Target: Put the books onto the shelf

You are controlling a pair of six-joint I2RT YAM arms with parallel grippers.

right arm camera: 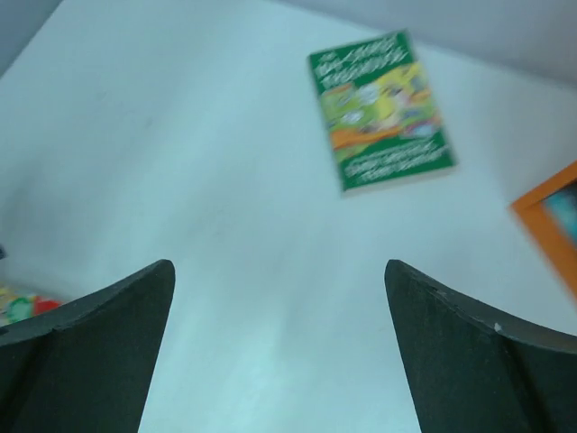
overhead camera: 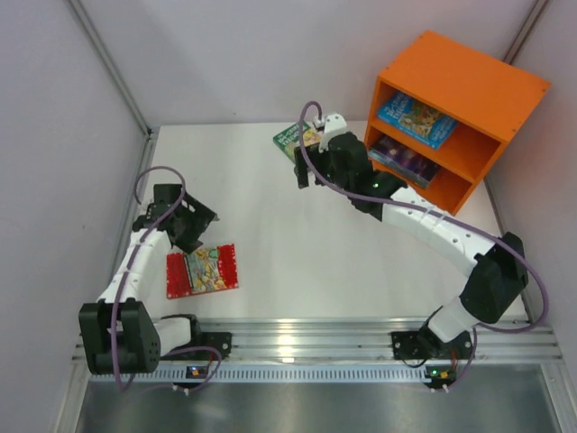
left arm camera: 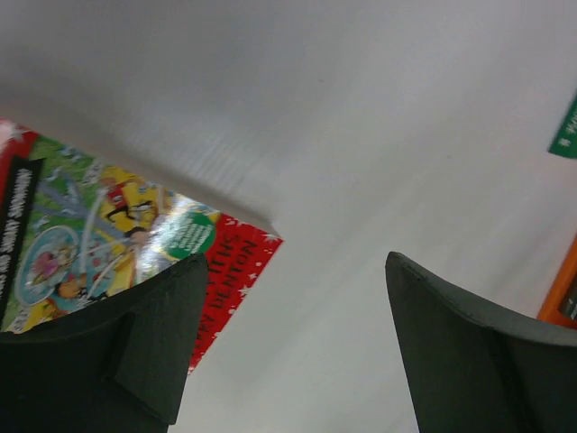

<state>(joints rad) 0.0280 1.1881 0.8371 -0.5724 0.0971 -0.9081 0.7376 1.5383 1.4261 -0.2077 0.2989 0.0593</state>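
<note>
Since R jaws gape wide & empty near green book, flat on desk by shelf, best come in low at an edge. L jaws wide, empty, over red book.

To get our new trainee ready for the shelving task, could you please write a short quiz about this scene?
1. True or false: the red book is already on the shelf.
2. Which book lies on the table nearest the shelf? A the green book; B the red book; C a black book.
3. Fill in: the left end effector and the right end effector are both ____, holding nothing.
Key: 1 false; 2 A; 3 open.
</note>
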